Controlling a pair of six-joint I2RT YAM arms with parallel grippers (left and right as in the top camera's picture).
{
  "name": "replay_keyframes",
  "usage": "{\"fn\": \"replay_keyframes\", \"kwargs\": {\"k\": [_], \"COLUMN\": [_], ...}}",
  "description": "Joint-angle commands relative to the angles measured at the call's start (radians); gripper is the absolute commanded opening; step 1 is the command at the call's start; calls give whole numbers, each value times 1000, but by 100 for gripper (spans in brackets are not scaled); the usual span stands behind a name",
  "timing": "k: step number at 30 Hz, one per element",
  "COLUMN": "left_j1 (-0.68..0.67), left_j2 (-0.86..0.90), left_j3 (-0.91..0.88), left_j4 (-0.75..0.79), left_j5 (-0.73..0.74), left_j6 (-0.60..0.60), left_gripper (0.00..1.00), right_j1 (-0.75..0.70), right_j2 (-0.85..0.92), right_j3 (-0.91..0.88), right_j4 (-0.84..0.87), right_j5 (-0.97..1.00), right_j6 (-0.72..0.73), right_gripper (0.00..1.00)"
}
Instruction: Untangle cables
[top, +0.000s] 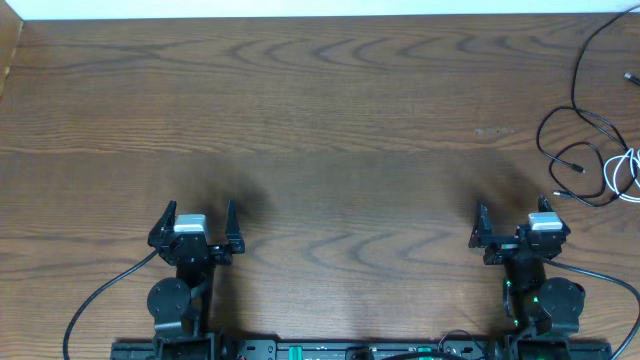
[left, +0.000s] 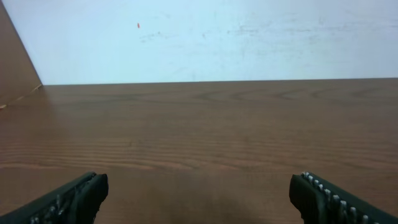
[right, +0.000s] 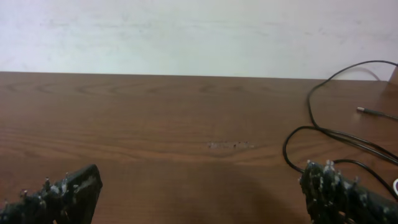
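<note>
Left tool (top: 199, 208): jaws spread wide with nothing between them, low over the near left part of the surface (top: 320, 120), pointing toward the far edge.
Left fingers (left: 74, 200): dark and toothed, one at each bottom corner of the left wrist view, with bare wood in the gap; they touch nothing.
Right tool (top: 512, 208): also wide open and empty, low over the near right part of the surface, pointing the same way.
Right fingers (right: 68, 190): at the bottom corners of the right wrist view, with only wood between them.
Black cable (top: 574, 95): a thin cord lying loose at the far right of the surface, ahead of and to the right of the right tool and apart from it. It comes in from the top right corner and runs down in open, crossing loops.
Plug end (top: 582, 168): small and dark, lying among the lower black loops.
White cable (top: 611, 175): a short bright loop at the right edge, touching or crossing the black loops. The frame cuts part of it off, and I cannot tell which cord lies on top.
Right wrist view of the black cable (right: 309, 102): its loops curve across the wood just ahead of the right-hand finger.
Scuff (top: 492, 131): a faint pale mark on the brown wood grain, ahead of the right tool.
Wall (left: 199, 37): pale, rising behind the far edge of the surface.
</note>
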Motion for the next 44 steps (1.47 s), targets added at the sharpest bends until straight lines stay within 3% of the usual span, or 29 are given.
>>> {"fn": "replay_keyframes", "kwargs": {"k": [1, 44], "left_j1": [4, 4], "left_j2": [-3, 21], "left_j3": [-16, -16], "left_j4": [-37, -37], "left_j5": [2, 2], "left_j6": [-9, -9], "left_gripper": [98, 98], "right_j1": [10, 10], "right_j2": [-3, -3], "right_j3": [-2, -2], "right_j4": [-4, -4], "right_j5": [4, 4], "right_j6": [3, 3], "right_gripper": [99, 99]}}
